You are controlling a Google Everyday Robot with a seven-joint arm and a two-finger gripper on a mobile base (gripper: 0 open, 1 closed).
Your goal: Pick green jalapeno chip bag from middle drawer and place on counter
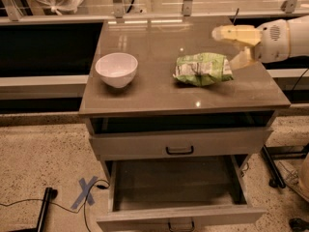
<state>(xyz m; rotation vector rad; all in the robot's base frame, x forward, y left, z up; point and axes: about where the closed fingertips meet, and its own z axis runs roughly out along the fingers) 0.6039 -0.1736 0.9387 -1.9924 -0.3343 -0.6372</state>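
The green jalapeno chip bag (203,69) lies flat on the counter (159,93), right of centre. My gripper (226,47) hovers just right of and above the bag, open, its cream fingers (231,33) spread apart and off the bag. The middle drawer (178,187) is pulled out at the bottom of the cabinet and its inside looks empty.
A white bowl (116,69) stands on the counter's left side. A shut grey drawer front (179,143) with a black handle sits above the open drawer. Cables and a blue tape cross (85,192) lie on the floor at left. A black stand leg (273,168) is at right.
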